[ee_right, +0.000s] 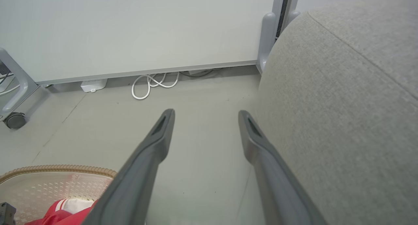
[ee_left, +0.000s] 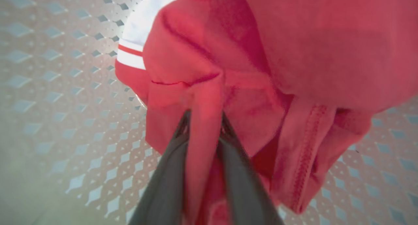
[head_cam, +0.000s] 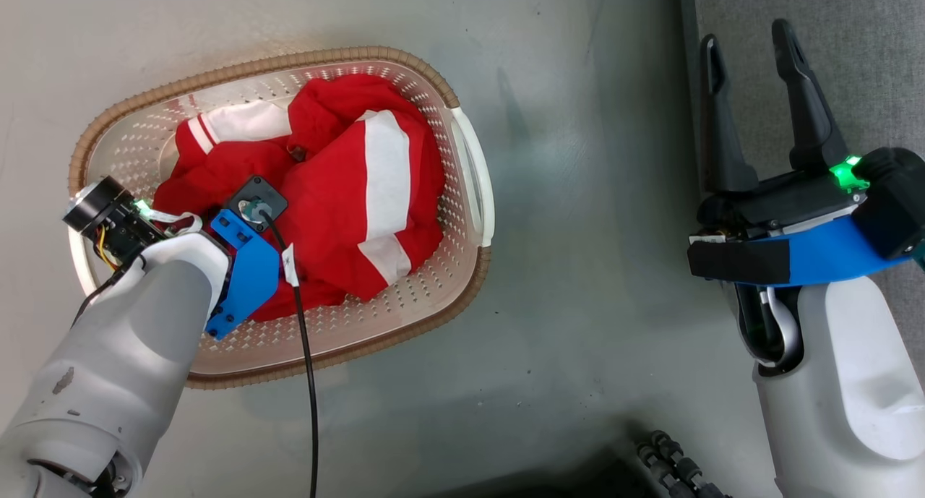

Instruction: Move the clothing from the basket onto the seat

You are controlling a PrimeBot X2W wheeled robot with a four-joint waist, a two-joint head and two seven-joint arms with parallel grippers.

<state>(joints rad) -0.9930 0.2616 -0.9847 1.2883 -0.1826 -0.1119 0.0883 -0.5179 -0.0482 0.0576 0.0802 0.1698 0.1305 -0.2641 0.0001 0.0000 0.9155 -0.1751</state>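
Pressed between the two dark fingers [ee_left: 163, 185] of the left gripper [ee_left: 204, 120] is a narrow fold of the red clothing [ee_left: 294, 55]. The fingers close in on the cloth from both sides, so the gripper is pinching it. More red fabric bunches just beyond the tips, with a hemmed edge hanging to one side and a white striped cuff behind. Around it is the perforated wall of the basket [ee_left: 49, 88]. From the head view, the pale left forearm [head_cam: 130, 353] reaches up from the lower left and bends steeply down at the wrist into the basket [head_cam: 448, 216], a black cable [head_cam: 307, 382] trailing from it. The clothing [head_cam: 325, 194], red with broad white stripes, lies heaped inside the basket, which stands on the grey floor [head_cam: 578, 194]. The right gripper [head_cam: 748, 39] is held well apart from the basket, its fingers spread wide and holding nothing. Its tips point forward at the edge of the grey seat [head_cam: 882, 64], and the rounded seat [ee_right: 343, 120] rises just beside it.
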